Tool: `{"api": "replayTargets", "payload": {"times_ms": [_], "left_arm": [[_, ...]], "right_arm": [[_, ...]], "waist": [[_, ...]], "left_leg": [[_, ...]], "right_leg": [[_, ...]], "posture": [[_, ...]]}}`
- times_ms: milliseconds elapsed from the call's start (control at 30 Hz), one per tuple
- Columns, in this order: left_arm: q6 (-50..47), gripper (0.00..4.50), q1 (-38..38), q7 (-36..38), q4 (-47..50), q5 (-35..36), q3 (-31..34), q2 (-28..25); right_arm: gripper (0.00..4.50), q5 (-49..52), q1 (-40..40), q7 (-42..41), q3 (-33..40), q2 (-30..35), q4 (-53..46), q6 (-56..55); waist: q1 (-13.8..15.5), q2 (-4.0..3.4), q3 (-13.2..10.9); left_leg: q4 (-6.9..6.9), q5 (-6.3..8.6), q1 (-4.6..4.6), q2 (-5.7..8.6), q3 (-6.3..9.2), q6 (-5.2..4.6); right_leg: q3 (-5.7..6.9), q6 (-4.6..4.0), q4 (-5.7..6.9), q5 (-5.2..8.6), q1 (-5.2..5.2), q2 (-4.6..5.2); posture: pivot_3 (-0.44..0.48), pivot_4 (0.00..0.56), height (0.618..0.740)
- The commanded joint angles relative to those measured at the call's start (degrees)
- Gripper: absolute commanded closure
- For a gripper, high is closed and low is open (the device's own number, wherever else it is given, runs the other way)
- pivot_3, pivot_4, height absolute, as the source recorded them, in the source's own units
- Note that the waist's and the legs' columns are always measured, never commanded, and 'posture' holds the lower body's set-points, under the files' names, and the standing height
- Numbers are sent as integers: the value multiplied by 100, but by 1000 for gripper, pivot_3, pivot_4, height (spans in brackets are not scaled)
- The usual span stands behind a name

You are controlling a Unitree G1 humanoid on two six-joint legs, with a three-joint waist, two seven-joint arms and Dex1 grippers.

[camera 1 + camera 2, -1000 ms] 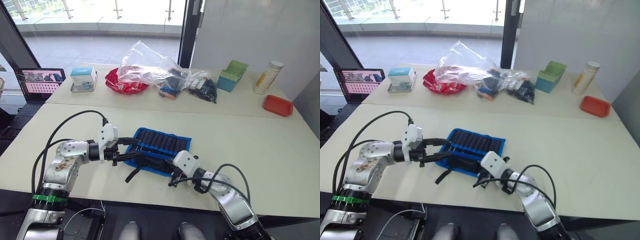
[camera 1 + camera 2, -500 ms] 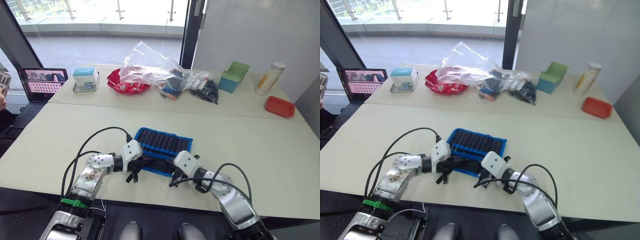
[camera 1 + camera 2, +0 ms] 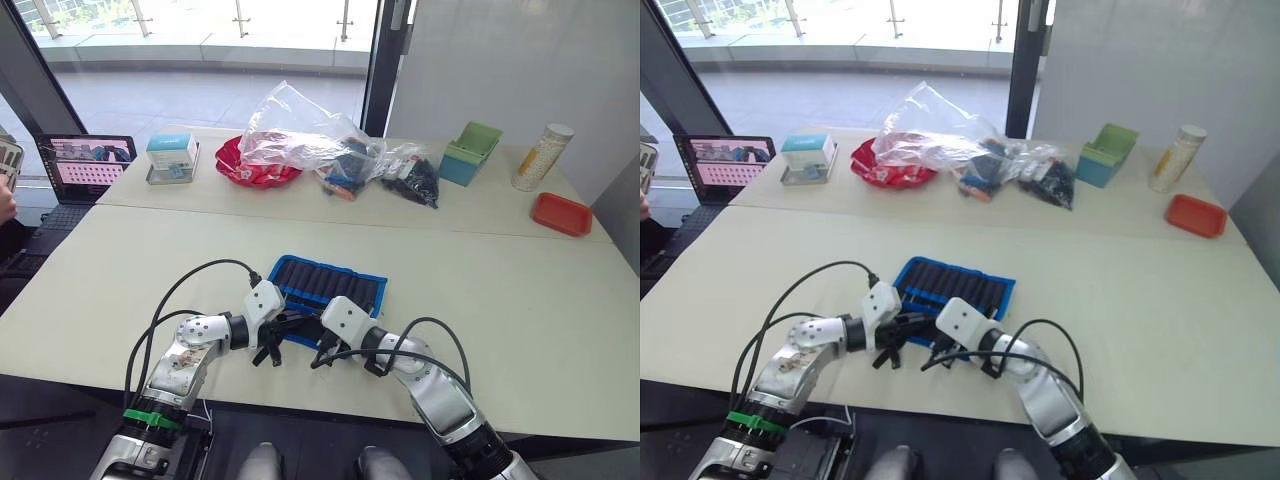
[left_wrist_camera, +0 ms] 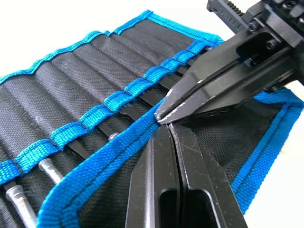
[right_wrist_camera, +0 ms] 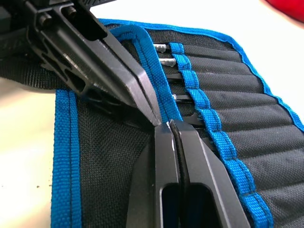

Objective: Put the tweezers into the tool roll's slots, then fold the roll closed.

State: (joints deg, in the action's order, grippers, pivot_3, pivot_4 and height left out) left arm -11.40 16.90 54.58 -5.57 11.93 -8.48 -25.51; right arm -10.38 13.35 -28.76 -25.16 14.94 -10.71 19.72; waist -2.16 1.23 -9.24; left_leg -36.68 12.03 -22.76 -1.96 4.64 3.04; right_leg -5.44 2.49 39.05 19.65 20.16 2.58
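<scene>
Far bench, along its back half: a laptop (image 3: 85, 162) at the left edge, a small teal-topped box (image 3: 169, 156), a red dish (image 3: 252, 165) under a crumpled clear plastic bag (image 3: 300, 130), more bagged dark items (image 3: 408, 178), a green bin (image 3: 467, 150), a tall pale bottle (image 3: 538, 155), and a red tray (image 3: 559, 212) at the right edge. All of it sits well apart from my work. A person's hand (image 3: 5, 198) shows at the left border.

Near bench: the tool roll (image 3: 330, 293) lies open close to the front edge, roughly mid-width, blue binding all round. Its slots (image 4: 71, 99) run in parallel across the inner face. Slim tweezers (image 4: 137, 102) sit tucked in several of them; metal ends show from some pockets, and I cannot count them surely.

My left claw (image 4: 167, 130) is near the roll's middle, its fingers pressed together with the blue-bound flap edge at their tips; whether fabric is truly pinched between them I cannot tell for certain, though it looks so. My right claw (image 5: 167, 127) meets it tip to tip from the other side, fingers likewise closed at the same bound edge. The flap's edge is lifted over the slot row where the two claws touch. My cables (image 3: 190, 290) loop over the bench beside the roll, and the roll's black strap (image 3: 268, 352) trails toward the front edge under my left claw.
</scene>
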Motion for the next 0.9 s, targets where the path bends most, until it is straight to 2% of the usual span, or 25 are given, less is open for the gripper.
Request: {"api": "replayTargets", "payload": {"times_ms": [33, 267, 533, 700, 833, 900], "left_arm": [[-88, 4474, -170, -70, -385, -126, 188, -339], [56, 4474, -315, -7, -483, 13, 466, -733], [39, 4474, -495, 133, -93, 304, 685, -883], [-378, 4474, -598, 367, 767, 1536, 1643, -1043], [-286, 4500, -971, 661, 1125, 1636, 2052, -1510], [-390, 3951, -1166, 933, 1120, 1863, 2286, -1751]], "right_arm": [[4500, 51, -441, -41, 230, 257, 117, 446], [4500, 356, -1218, -254, 778, 950, -410, 188], [4500, 736, -1163, -177, 1073, 811, -794, -401], [4500, 1265, -1191, -143, 1687, 734, -1393, -381], [3363, 1743, -1231, -15, 2365, 780, -1858, 614], [2690, 2152, -1197, -23, 2705, 868, -2022, 1665]], "waist": [[-15, 1, 1], [-27, -1, 9], [-80, 7, 3], [-99, 12, -18], [-50, 15, -21], [-35, 15, -21]], "left_leg": [[1, 0, 0, -1, 0, 0], [4, 0, 17, -3, -3, 0], [29, -2, 38, -14, -17, 0], [40, -2, -4, -18, -13, 1], [44, -2, -45, -7, -5, 3], [59, -1, -45, 3, -5, 3]], "right_leg": [[0, 0, 0, 0, 0, 0], [-1, 2, -9, 2, -15, 0], [-9, -1, -20, 6, -9, -7], [-7, -5, -13, 4, 32, -7], [-7, -8, -5, 1, 68, 1], [-6, -9, -8, 1, 72, 11]], "posture": [[0, 150, 723], [0, 150, 723], [0, 150, 723], [0, 150, 723], [0, 150, 723], [0, 150, 723]]}}
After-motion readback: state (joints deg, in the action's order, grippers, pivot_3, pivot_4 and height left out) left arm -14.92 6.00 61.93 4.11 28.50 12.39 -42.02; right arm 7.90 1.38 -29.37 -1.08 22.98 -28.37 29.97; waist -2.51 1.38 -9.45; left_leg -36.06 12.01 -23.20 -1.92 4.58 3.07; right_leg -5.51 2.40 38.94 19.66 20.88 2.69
